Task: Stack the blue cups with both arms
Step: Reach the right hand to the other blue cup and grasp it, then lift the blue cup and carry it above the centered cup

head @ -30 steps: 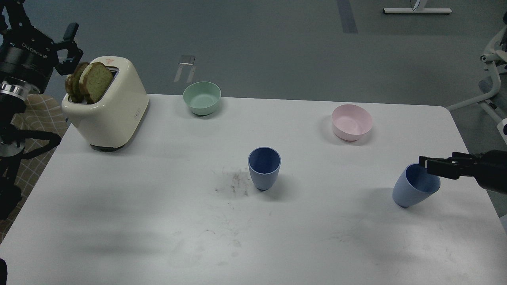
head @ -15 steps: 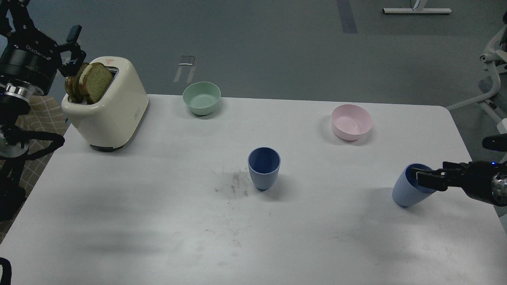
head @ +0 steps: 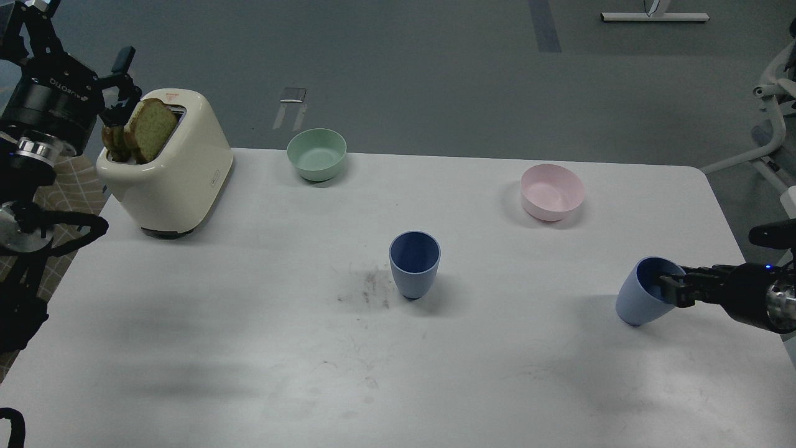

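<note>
One blue cup [head: 415,264] stands upright in the middle of the white table [head: 249,348]. The second blue cup [head: 640,298] stands near the right edge and looks tilted, with its mouth toward the right. My right gripper [head: 673,290] comes in from the right at this cup's rim, with a fingertip [head: 666,287] inside the mouth. It is dark and small, so I cannot tell whether it is pinching the wall. My left gripper [head: 78,40] is raised at the far left beside the toaster, open and empty.
A cream toaster [head: 174,174] with toast slices [head: 146,127] sticking out stands at the back left, close to my left gripper. A mint-green bowl [head: 316,154] is at the back centre and a pink bowl [head: 553,191] at the back right. A dark smudge [head: 370,287] lies left of the middle cup.
My right gripper has dropped from above the right cup's rim and drawn back right, with its tip now in the mouth. My left gripper has shifted slightly right and down. The cups have not moved.
</note>
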{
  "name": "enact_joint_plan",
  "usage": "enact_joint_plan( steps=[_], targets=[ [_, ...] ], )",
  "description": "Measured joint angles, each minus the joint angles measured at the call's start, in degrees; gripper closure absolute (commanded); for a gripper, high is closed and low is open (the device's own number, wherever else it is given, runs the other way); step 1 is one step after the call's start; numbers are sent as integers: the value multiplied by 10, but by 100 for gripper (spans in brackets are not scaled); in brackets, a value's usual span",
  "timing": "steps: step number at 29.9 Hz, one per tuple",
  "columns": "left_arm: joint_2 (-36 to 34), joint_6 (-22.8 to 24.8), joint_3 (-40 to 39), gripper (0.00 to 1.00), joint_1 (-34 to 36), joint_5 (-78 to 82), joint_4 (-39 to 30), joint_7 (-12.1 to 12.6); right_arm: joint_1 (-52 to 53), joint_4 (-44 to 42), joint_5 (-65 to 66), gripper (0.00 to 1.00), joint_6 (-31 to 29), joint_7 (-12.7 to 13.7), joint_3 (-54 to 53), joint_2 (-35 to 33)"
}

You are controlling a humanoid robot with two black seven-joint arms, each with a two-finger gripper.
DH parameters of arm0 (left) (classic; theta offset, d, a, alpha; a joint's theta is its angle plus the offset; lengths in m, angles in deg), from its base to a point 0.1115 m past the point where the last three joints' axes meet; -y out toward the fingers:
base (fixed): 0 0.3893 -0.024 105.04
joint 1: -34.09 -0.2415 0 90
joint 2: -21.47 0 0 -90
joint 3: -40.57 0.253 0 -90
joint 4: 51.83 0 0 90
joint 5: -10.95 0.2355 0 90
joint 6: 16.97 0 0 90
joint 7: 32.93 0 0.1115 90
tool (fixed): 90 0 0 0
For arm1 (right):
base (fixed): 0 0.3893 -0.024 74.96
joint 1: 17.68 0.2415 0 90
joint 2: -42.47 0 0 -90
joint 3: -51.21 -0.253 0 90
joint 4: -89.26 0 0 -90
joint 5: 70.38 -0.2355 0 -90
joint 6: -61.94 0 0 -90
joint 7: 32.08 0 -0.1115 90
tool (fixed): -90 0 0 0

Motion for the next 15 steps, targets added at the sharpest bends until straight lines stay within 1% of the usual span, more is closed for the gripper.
enact_joint_plan(
  steps=[2, 3, 12, 15],
  targets=[
    [1, 0, 0, 2, -1, 1, 0, 0, 0, -1, 1, 97, 0, 0, -1, 0],
    [1, 0, 0, 2, -2, 1, 0, 0, 0, -1, 1, 100, 0, 0, -1, 0],
    [-1, 0, -1, 2, -2, 0, -1, -1, 12, 2, -5, 100, 0, -7, -15, -10],
    [-2, 0, -1, 2, -3, 0, -2, -1, 42, 1, -8, 100, 0, -16, -36, -21]
  ],
)
